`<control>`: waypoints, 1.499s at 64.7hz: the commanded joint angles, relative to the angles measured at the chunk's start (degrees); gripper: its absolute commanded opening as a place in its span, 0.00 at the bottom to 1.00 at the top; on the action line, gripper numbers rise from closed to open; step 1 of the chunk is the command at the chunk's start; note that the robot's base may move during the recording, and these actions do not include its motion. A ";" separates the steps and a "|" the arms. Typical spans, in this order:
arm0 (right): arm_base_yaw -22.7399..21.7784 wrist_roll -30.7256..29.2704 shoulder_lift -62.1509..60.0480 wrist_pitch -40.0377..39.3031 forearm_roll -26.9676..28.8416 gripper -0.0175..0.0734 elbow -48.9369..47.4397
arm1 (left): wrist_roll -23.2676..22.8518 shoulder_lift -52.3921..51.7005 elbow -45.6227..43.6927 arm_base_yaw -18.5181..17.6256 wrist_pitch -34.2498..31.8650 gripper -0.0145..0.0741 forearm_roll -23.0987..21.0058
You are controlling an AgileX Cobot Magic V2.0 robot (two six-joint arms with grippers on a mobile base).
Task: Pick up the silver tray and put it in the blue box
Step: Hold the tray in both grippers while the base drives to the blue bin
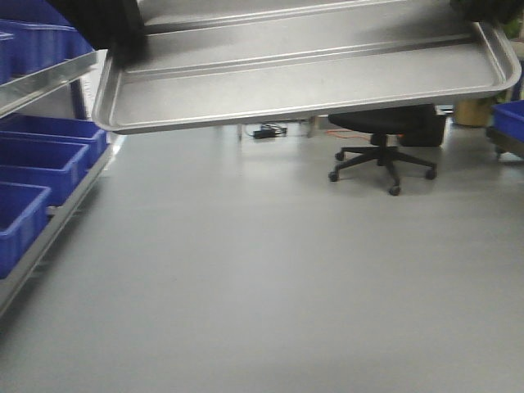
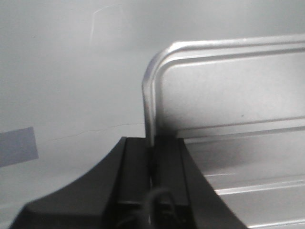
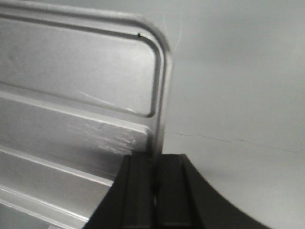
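The silver tray (image 1: 303,78) hangs in the air across the top of the front view, tilted, its ridged floor facing the camera. My left gripper (image 2: 153,143) is shut on the rim at the tray's (image 2: 228,95) left end, by a rounded corner. At the other end, my right gripper (image 3: 155,160) is shut on the rim of the tray (image 3: 76,71). In the front view only dark parts of the grippers show, left (image 1: 123,33) and right (image 1: 483,10). Blue boxes (image 1: 45,155) sit on a rack at the left, and part of another blue box (image 1: 509,119) shows at the right edge.
A metal rack (image 1: 49,78) with several blue boxes runs along the left side. A black office chair (image 1: 383,160) stands on the grey floor beyond the tray. Cables (image 1: 266,131) lie on the floor behind it. Grey floor (image 1: 262,286) fills the foreground.
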 commanded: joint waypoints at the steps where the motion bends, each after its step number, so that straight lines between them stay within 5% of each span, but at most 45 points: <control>1: -0.54 -0.37 -1.76 -3.19 -2.59 0.26 -2.37 | 1.44 -1.81 -1.70 -0.44 0.45 0.05 2.36; 97: -0.54 -0.37 -1.76 -3.01 -2.59 0.26 -2.37 | 1.44 -1.81 -1.70 -0.44 0.34 0.05 2.02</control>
